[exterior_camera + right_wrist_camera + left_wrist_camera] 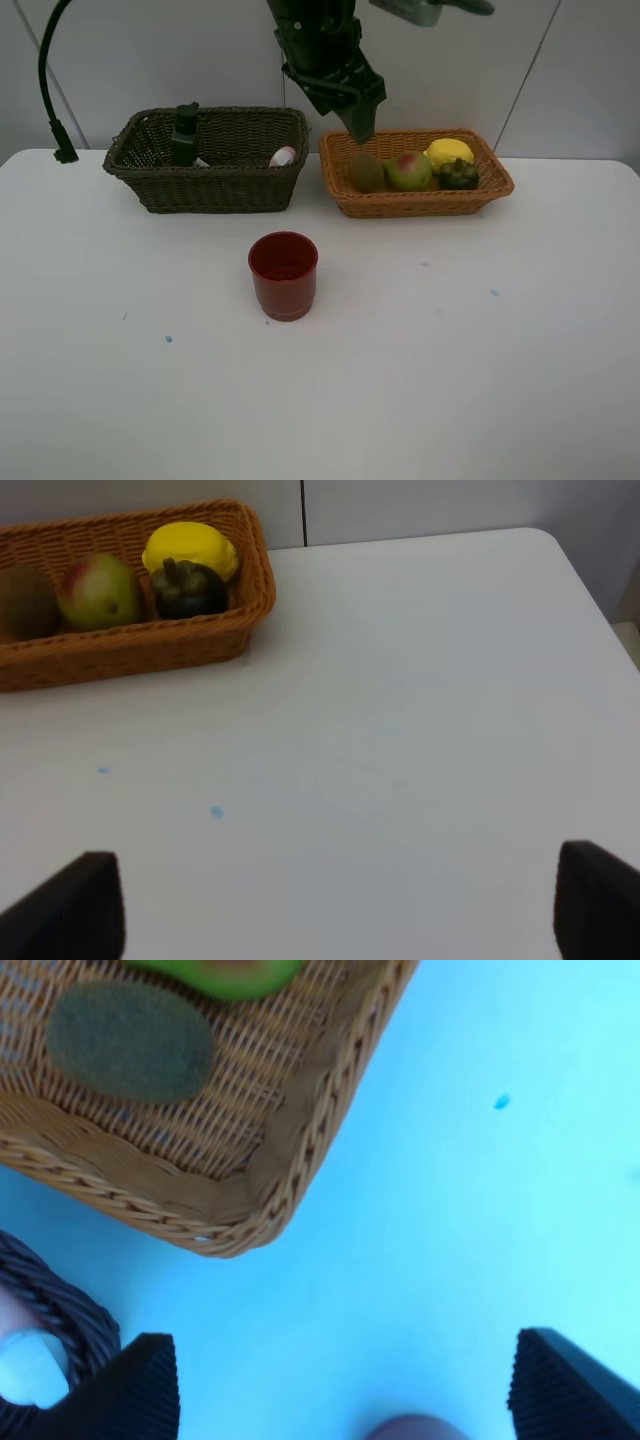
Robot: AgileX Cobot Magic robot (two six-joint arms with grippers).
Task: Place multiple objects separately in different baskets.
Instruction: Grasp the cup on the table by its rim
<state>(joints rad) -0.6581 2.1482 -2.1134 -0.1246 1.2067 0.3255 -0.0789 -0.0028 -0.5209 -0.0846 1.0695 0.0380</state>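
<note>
We note the white worktop (450, 380) bare but for the red cup (284, 274), upright, mouth up, long axis vertical, near the middle and in front of both baskets. The dark basket (210, 185) holds the pump bottle (184, 135); the orange basket (420, 203) holds kiwi (366, 172), pear (408, 171), lemon (449, 152), mangosteen (459, 175). The left gripper (359, 128) hangs over the orange basket's near-left corner, jaws wide, empty; the right gripper (330, 915) likewise wide and empty. Judgement — the cup is next: come straight down, one finger inside the rim, then lift to the dark basket.
</note>
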